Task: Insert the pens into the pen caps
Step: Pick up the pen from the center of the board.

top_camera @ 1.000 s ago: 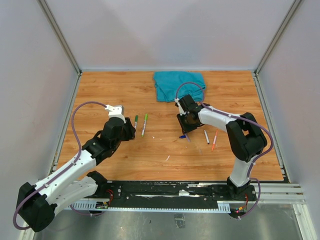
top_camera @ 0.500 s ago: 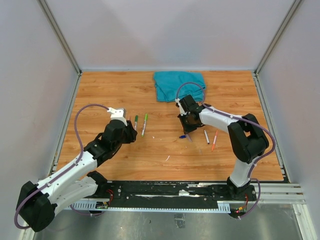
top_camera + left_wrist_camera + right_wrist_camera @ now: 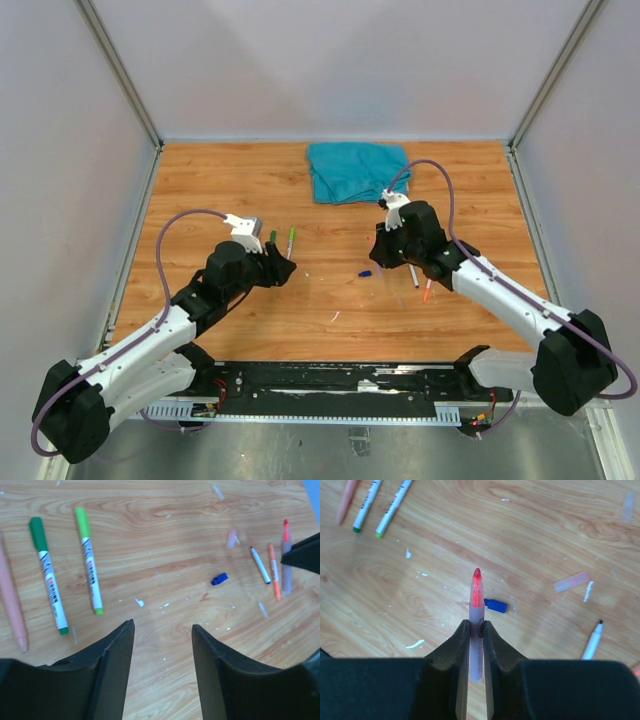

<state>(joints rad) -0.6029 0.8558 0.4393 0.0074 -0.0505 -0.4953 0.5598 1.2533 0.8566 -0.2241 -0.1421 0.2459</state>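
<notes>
My right gripper is shut on a pale-barrelled pen with a bare red tip and holds it above the table; it sits right of centre in the top view. A small blue cap lies just beside the barrel and also shows in the top view. A translucent pink cap lies to the right. My left gripper is open and empty over bare wood. A dark green pen, a light green pen and a pink pen lie to its left.
A white pen with a dark tip and an orange pen lie by the right gripper. A teal cloth lies at the back centre. Small white scraps dot the wood. Walls close the table on three sides.
My right arm has swung its elbow out to the right and the gripper has risen with the pen. My left gripper has moved right, past the green pens.
</notes>
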